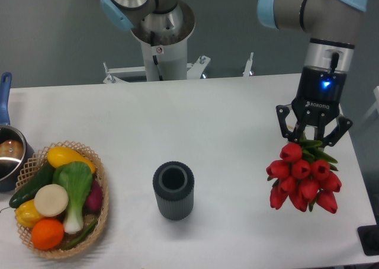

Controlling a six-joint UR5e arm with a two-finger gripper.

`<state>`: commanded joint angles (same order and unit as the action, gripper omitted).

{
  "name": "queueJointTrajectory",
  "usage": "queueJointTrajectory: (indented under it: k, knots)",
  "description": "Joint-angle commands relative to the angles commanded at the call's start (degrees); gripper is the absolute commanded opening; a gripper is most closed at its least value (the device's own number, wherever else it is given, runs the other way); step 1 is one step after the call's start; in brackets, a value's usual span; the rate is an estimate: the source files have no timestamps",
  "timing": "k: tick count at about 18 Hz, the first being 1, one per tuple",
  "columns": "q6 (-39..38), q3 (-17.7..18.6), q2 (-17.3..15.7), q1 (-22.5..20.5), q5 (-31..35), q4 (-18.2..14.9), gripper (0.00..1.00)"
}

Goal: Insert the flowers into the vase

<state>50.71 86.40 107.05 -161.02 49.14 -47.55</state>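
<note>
Two-finger gripper [312, 140] at the right of the white surface [225, 133], jaws closed on the green stems of a tied bunch of red tulip buds [303, 177], which hangs blooms-down. The small dark grey ribbed cylindrical vase [173, 190] stands upright, well apart to the left.

The flowers [303, 183] are a tight bunch of red tulip buds with green leaves and short green stems. The bunch hangs head-down at the right side of the counter [225, 115], its stems uppermost and the buds fanned out below. The vase [173, 191] is a small dark grey cylinder with fine vertical ribs and a thick rim. It stands upright near the front middle of the counter, mouth open upward, well apart from the flowers and to their left.
</note>
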Motion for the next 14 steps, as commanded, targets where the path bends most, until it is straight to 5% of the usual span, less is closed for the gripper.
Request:
queueJointTrajectory:
  k: [7, 14]
  knots:
    - [0.5, 0.3, 0.1, 3.0, -16.3, 1.4, 0.39]
    - [10.7, 1.7, 1.1, 4.1, -36.2, 2.5, 0.39]
